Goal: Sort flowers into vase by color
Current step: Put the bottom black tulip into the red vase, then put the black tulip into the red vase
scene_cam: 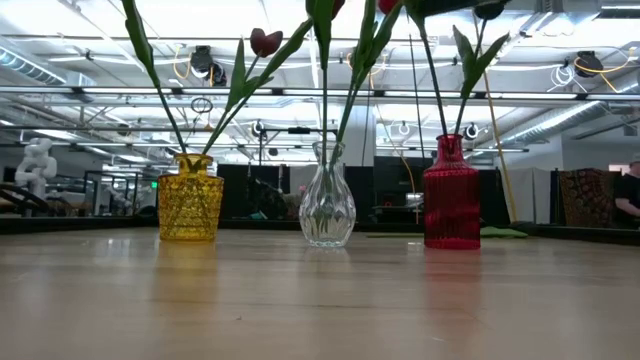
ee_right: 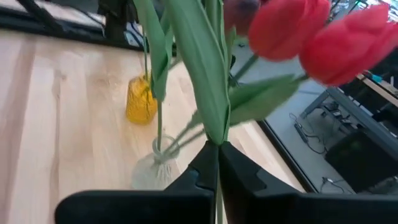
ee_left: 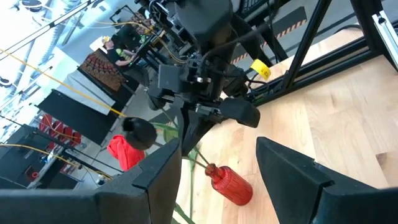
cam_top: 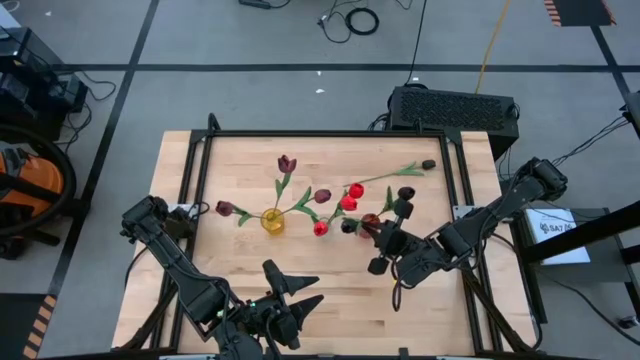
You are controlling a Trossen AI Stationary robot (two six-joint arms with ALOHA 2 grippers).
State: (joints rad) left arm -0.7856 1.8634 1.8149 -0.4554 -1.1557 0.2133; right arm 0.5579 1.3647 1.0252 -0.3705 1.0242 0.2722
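Observation:
Three vases stand mid-table: a yellow one (scene_cam: 190, 195), a clear one (scene_cam: 327, 205) and a red one (scene_cam: 451, 195), each with tulip stems standing in its neck. Maroon heads (cam_top: 287, 163) lean over the yellow vase (cam_top: 272, 221), and red heads (cam_top: 350, 197) lie between it and the red vase (cam_top: 370, 222). A near-black head (ee_left: 138, 132) hangs by the red vase (ee_left: 231, 185). My right gripper (cam_top: 380, 238) is beside the red vase, shut on a green flower stem. My left gripper (cam_top: 295, 290) waits open near the table's front edge. My right gripper pinches a green stem with its leaf (ee_right: 214, 134) between its two fingertips (ee_right: 205, 163). The fingers come from the table's right side, slanting slightly downward and lying across the stem. Below the fingers the stem runs down toward the red vase's neck (ee_left: 211, 168). Which head belongs to it I cannot tell.
A black frame (cam_top: 330, 133) runs around the wooden table (cam_top: 330, 300). Bare tabletop lies between the vases and the near edge. A dark box (cam_top: 455, 108) sits beyond the far right corner.

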